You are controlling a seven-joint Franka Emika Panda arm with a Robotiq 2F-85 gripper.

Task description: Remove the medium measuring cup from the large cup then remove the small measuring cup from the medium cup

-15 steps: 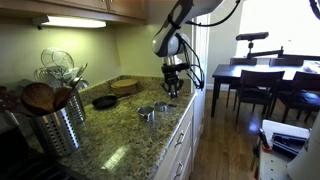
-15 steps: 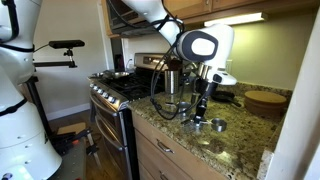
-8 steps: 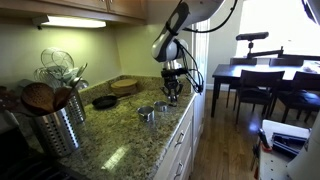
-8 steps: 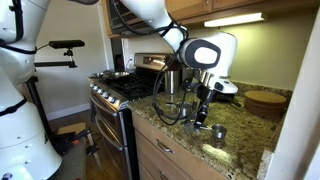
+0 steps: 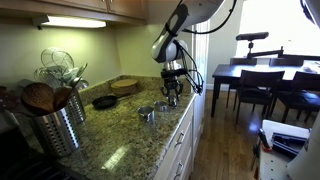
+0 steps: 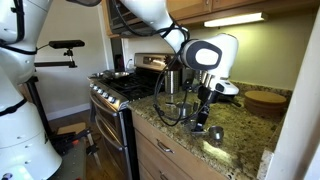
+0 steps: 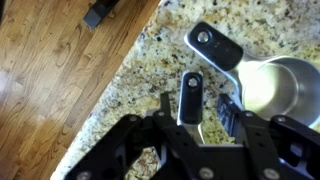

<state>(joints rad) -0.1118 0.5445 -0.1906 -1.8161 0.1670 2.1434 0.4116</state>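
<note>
In the wrist view my gripper (image 7: 196,110) is open, with its two black fingers on either side of the short flat handle of a small steel measuring cup (image 7: 190,95). There are gaps on both sides of the handle, and the cup's bowl is hidden under the gripper. I cannot tell if it is the medium or the small cup. A bigger steel cup (image 7: 280,85) sits just beside it, with its handle pointing away. In both exterior views the gripper (image 5: 172,96) (image 6: 201,116) hangs low over the counter edge. Steel cups (image 5: 147,112) (image 6: 217,131) stand beside it.
The granite counter (image 5: 110,140) ends close to the gripper, with wood floor (image 7: 60,70) below. A black skillet (image 5: 104,101) and a wooden board (image 5: 126,86) lie further back. A ribbed utensil holder (image 5: 55,125) stands near the camera. A stove (image 6: 120,90) is beside the counter.
The gripper has dropped slightly toward the counter over the last second. The cup at the gripper has moved down slightly too.
</note>
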